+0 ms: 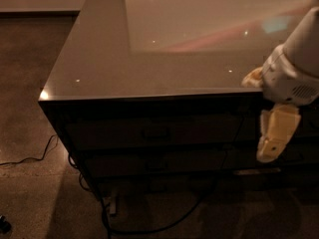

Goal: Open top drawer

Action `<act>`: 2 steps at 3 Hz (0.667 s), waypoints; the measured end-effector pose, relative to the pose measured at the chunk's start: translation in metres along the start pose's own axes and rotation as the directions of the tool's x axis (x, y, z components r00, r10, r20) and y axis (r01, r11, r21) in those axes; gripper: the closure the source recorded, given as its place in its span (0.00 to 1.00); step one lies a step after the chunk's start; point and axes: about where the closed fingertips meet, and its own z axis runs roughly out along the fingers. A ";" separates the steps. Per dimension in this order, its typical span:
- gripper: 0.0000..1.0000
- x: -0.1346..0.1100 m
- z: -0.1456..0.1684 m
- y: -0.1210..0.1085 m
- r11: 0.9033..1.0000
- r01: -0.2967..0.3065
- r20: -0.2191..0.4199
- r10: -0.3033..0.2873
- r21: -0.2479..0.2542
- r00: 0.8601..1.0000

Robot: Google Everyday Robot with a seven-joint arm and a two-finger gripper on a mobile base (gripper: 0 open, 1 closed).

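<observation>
tabletop (99, 59) glossy, smooth | drawer (199, 128) dark, matt | floor (25, 98) speckled, rough | gripper (272, 136) at right, cream plastic
</observation>
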 end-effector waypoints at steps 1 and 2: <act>0.00 -0.007 0.049 0.011 0.989 0.056 0.008 -0.055 -0.138 0.998; 0.00 -0.006 0.052 0.011 0.988 0.055 0.008 -0.055 -0.144 0.998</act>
